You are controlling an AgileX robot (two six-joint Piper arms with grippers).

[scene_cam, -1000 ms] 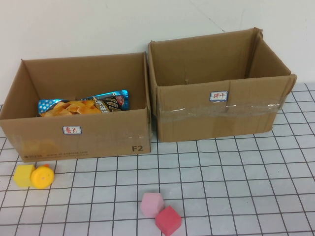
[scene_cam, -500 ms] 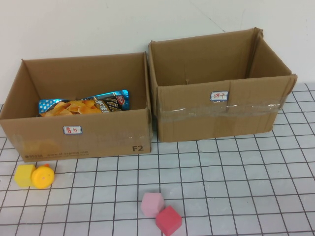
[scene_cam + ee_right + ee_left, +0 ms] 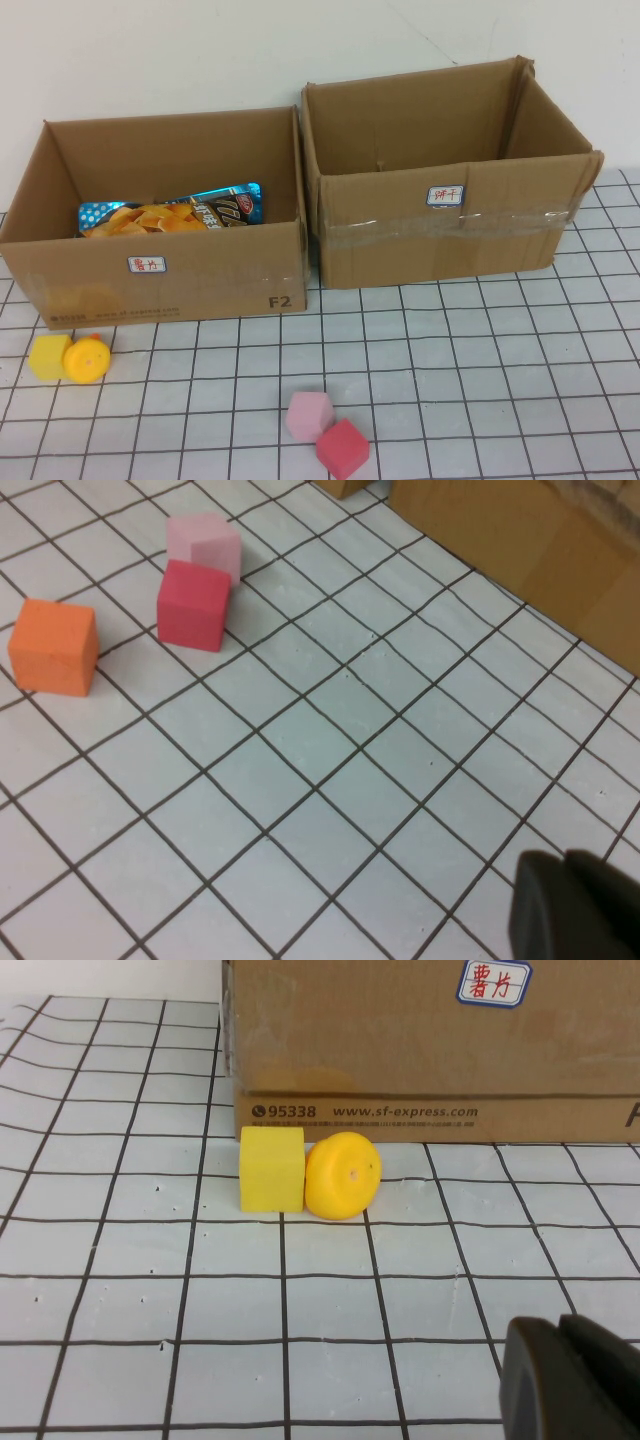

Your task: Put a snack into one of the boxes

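A snack bag [image 3: 170, 212], blue with orange chips printed on it, lies inside the left cardboard box [image 3: 160, 275]. The right cardboard box [image 3: 450, 235] stands beside it and shows no contents. Neither arm shows in the high view. My left gripper [image 3: 570, 1380] is shut and empty, low over the grid mat in front of the left box [image 3: 430, 1050]. My right gripper [image 3: 575, 905] is shut and empty over the mat, near the right box [image 3: 520, 550].
A yellow cube [image 3: 47, 357] and a yellow round block [image 3: 87, 359] lie by the left box's front. A pink block [image 3: 308, 415] and a red cube [image 3: 342, 449] lie at the mat's front middle. An orange cube [image 3: 55, 646] shows in the right wrist view.
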